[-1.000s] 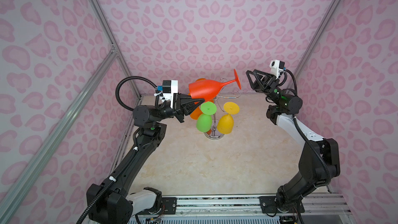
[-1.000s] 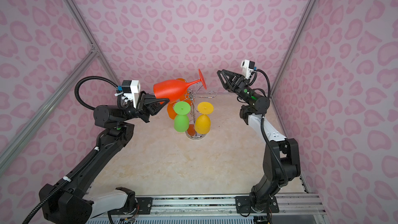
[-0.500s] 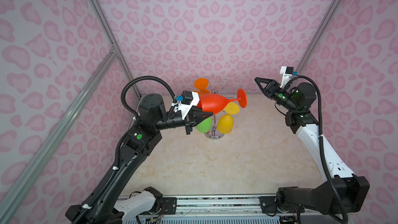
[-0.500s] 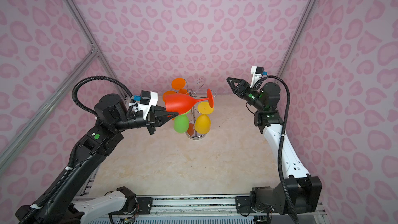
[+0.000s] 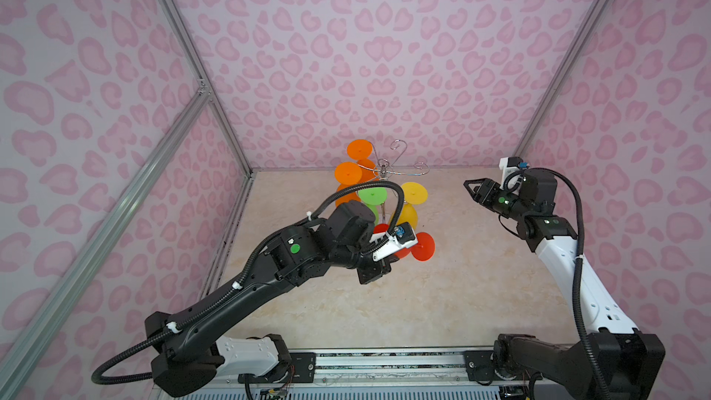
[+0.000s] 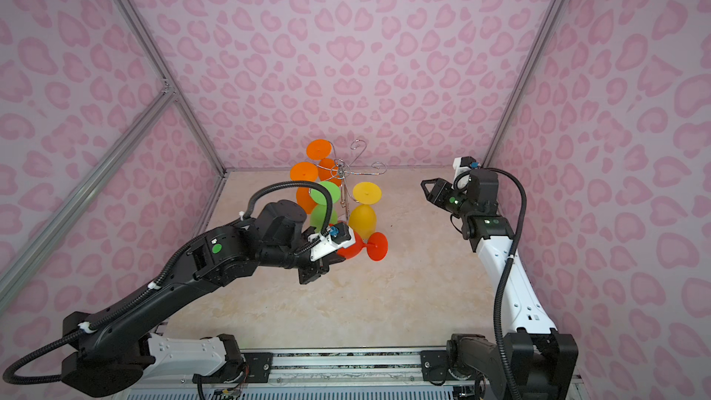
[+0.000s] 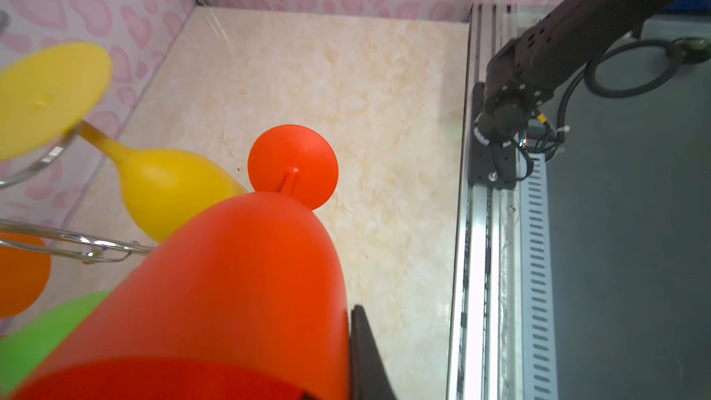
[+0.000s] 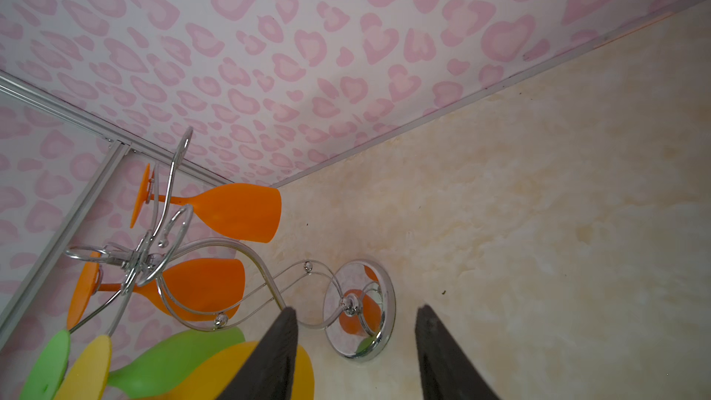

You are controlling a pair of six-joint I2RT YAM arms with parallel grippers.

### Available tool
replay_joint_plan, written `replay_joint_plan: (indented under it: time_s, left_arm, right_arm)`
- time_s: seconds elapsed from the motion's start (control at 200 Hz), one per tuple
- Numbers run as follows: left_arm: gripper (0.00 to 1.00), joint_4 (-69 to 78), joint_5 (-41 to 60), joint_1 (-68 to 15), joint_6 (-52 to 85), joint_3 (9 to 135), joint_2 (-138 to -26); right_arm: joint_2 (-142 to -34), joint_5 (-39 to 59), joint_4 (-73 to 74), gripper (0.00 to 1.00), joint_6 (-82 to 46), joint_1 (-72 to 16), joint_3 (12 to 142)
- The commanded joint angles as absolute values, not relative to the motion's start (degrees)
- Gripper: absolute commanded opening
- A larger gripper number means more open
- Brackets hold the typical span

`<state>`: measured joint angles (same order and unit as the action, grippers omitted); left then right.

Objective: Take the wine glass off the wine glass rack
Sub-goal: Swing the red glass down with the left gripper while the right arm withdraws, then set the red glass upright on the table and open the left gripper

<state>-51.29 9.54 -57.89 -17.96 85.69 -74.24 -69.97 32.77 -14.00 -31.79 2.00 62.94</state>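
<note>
From my station I see a cream, marble-patterned table (image 5: 442, 302) boxed in by walls (image 5: 384, 51) papered in pink hearts, with aluminium posts (image 5: 181, 32) in the corners. On the left, the left gripper (image 6: 334, 256) is clenched on the bowl of the red wine glass (image 6: 352, 250). In the left wrist view the bowl fills the lower part and one dark finger (image 7: 365, 355) lies flat against it. The glass is off the rack, held on its side toward the middle of the table, with its round foot pointing right. Its bowl sits close to the yellow glass (image 5: 413, 193); I cannot tell whether the two touch, or whether the foot meets the table. Just behind it the wine glass rack (image 5: 384, 173) stands at about the middle of the table. On it hang two orange glasses (image 5: 348, 173), a green glass (image 5: 372, 196) and the yellow one, all bowl-down. Its two right-hand arms are bare. On the right, toward the far right corner, the right gripper (image 5: 470, 191) hangs in the air facing the rack. Its fingers (image 8: 282, 352) are parted about halfway, gripping nothing and touching nothing.
</note>
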Motion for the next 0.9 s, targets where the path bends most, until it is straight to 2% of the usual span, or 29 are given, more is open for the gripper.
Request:
replay_joint_plan:
  time_s: [0.0, 0.485, 0.895]
  left_arm:
    - [0.02, -58.5, 1.8, -59.0, -16.1, 86.9, -78.2]
    - [0.02, -69.3, 0.0, -61.5, -15.4, 93.3, -98.1]
    - [0.02, -69.7, 1.6, -61.5, -15.6, 93.3, -103.5]
  right_arm:
    - [-69.3, 31.4, -16.5, 0.50, -29.4, 2.9, 61.4]
    - [-69.5, 31.9, -15.2, 0.48, -29.8, 3.8, 58.5]
    - [-70.4, 32.7, -14.0, 0.48, -30.0, 4.0, 57.7]
